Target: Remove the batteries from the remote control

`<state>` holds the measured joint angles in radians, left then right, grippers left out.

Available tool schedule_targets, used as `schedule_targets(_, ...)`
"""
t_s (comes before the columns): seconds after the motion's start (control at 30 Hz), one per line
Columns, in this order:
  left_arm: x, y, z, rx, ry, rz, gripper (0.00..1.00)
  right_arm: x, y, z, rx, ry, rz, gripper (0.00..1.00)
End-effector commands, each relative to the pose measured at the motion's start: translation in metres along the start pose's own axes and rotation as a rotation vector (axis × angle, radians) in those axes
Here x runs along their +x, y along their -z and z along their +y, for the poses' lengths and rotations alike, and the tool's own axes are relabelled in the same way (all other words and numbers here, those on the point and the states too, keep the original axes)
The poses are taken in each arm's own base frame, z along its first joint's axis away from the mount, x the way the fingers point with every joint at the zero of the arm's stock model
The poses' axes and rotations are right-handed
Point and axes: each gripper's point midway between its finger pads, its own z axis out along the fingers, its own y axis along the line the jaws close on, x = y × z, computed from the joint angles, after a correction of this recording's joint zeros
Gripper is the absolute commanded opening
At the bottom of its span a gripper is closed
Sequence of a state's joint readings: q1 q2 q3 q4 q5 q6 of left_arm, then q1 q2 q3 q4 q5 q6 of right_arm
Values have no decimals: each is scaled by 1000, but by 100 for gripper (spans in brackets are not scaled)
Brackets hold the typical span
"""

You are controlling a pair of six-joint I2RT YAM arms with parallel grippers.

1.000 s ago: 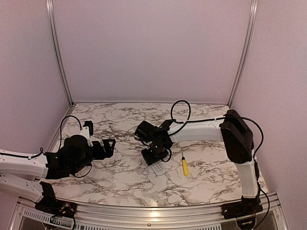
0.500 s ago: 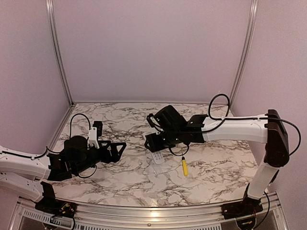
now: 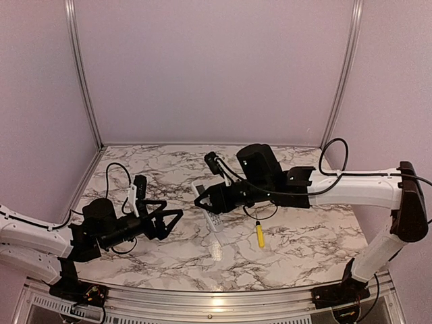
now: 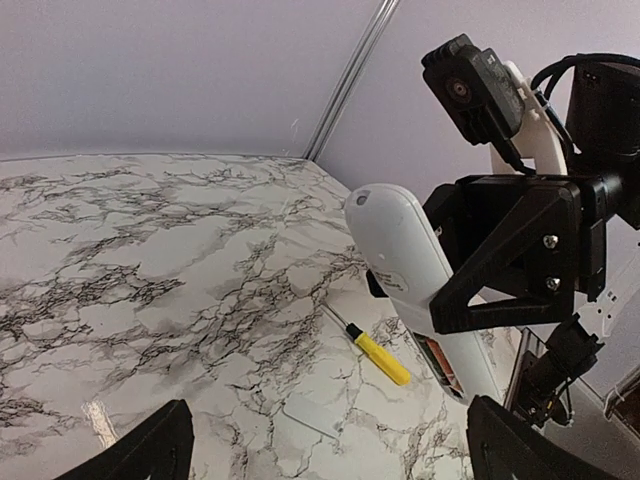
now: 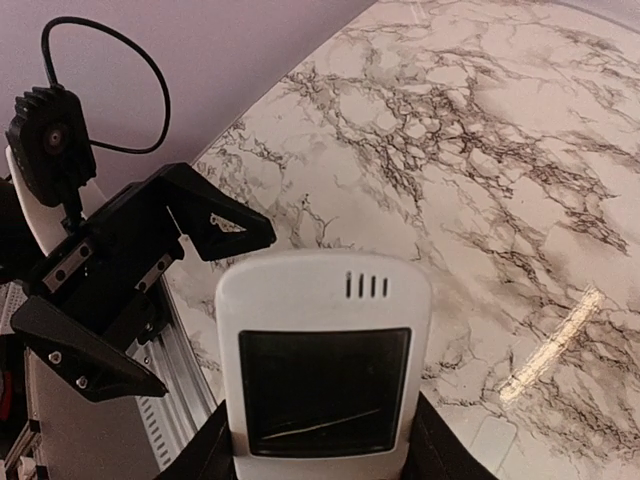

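Note:
My right gripper (image 3: 208,201) is shut on the white remote control (image 3: 214,221) and holds it tilted above the table. In the right wrist view the remote (image 5: 320,330) shows its dark display, with my gripper (image 5: 320,455) clamped on its sides. The left wrist view shows the remote's back (image 4: 405,260) with the battery bay open. An orange-red battery (image 4: 442,361) and a dark one (image 4: 430,355) sit inside. My left gripper (image 3: 172,209) is open and empty, left of the remote; its jaws stand wide apart in the left wrist view (image 4: 330,420).
A yellow-handled screwdriver (image 3: 259,235) lies on the marble table (image 3: 135,169), right of the remote, and also shows in the left wrist view (image 4: 378,357). A small white cover plate (image 4: 318,413) lies flat below the remote; the right wrist view shows it too (image 5: 490,438).
My right gripper has lifted the remote off the table and carried it up and to the left. My left gripper has moved right, towards the remote.

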<state>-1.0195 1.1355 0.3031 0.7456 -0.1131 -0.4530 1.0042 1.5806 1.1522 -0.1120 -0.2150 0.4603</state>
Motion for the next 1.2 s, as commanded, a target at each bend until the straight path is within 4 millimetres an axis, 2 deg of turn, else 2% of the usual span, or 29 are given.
schedule_targets(0.0, -14, 8, -28, 158, -37, -82, 99, 3, 19, 39, -183, 123, 31, 25)
schedule_targets(0.17, -7, 9, -50, 301, -52, -74, 98, 20, 24, 50, -264, 223, 90, 25)
schedule_targets(0.33, -6, 16, -69, 416, -77, -72, 97, 34, 23, 50, -300, 271, 123, 25)
schedule_targets(0.5, -7, 22, -78, 470, -81, -71, 95, 46, 22, 59, -356, 318, 145, 25)
schedule_targets(0.67, -5, 20, -81, 486, -75, -57, 91, 50, 23, 66, -396, 342, 151, 25)
schedule_targets(0.83, -8, 23, -90, 534, -54, -57, 89, 59, 24, 86, -437, 398, 164, 26)
schedule_targets(0.93, -9, 25, -94, 558, -52, -58, 81, 65, 22, 96, -442, 432, 179, 26)
schedule_targets(1.17, -6, 26, -99, 593, -55, -39, 71, 55, 24, 101, -429, 452, 144, 27)
